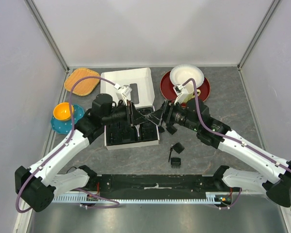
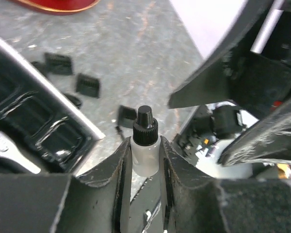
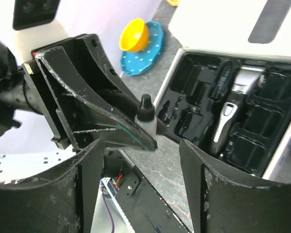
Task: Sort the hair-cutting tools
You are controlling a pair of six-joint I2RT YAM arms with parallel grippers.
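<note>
My left gripper [image 2: 145, 162] is shut on a small white bottle [image 2: 145, 158] with a black cap, held up in the air over the box's right edge. In the right wrist view the same bottle [image 3: 146, 120] sits between the left arm's fingers. My right gripper [image 3: 140, 145] stands open right beside it with nothing between its fingers. The black and silver clipper [image 3: 228, 114] lies in the black moulded tray [image 3: 281, 92]. Three black comb attachments [image 1: 177, 147] [image 1: 175, 162] [image 1: 171, 129] lie loose on the table right of the tray. From above, both grippers [image 1: 136, 116] [image 1: 158, 118] meet over the tray's right side.
The white box lid [image 1: 131, 82] lies behind the tray. An orange bowl on a blue plate [image 1: 64, 112] stands at the left, and a woven orange dish [image 1: 81, 81] at the back left. A white bowl [image 1: 186, 75] on a red plate [image 1: 202, 90] stands at the back right.
</note>
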